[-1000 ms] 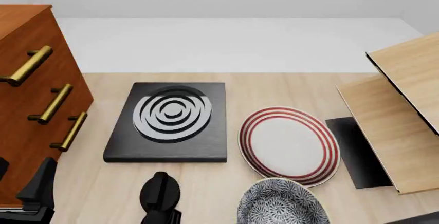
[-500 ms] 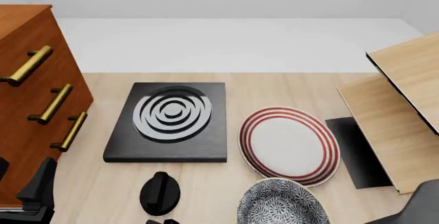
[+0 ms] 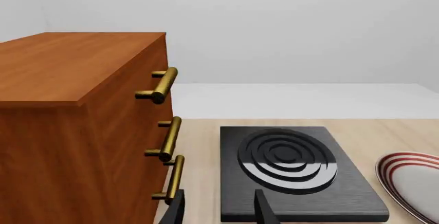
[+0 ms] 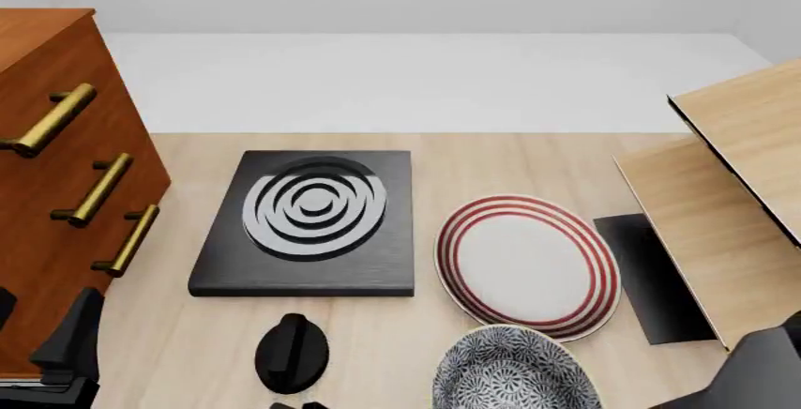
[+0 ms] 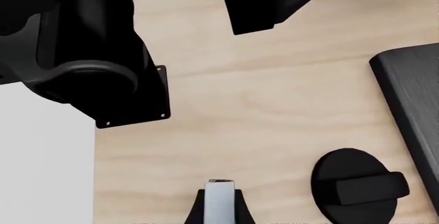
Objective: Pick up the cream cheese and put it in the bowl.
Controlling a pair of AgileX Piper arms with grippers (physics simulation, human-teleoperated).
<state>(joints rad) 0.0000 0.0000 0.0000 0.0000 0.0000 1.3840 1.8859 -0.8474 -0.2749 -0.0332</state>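
Observation:
The cream cheese shows in the right wrist view. The speckled bowl point(image 4: 516, 373) stands at the near edge of the table, just in front of the red-ringed plate, partly cut off by the frame. My left gripper point(image 3: 219, 193) is open and empty, facing the stove block and the cabinet. My right gripper point(image 5: 219, 182) has the cream cheese between its jaws. It hovers over bare wood on the near side of the black knob point(image 5: 357, 190). In the front view only its black tip point(image 4: 298, 405) shows at the bottom edge.
A brown cabinet point(image 4: 51, 193) with brass handles stands at the left. A black stove block point(image 4: 307, 221) with a ringed burner lies mid-table, its knob point(image 4: 292, 353) in front. The red-ringed plate point(image 4: 526, 264) lies right of it. A wooden rack point(image 4: 726, 212) and a black mat point(image 4: 644, 273) are at the right.
My right gripper's tip has drawn back toward the near edge, almost out of the front view. A dark part of the right arm has come into the bottom right corner.

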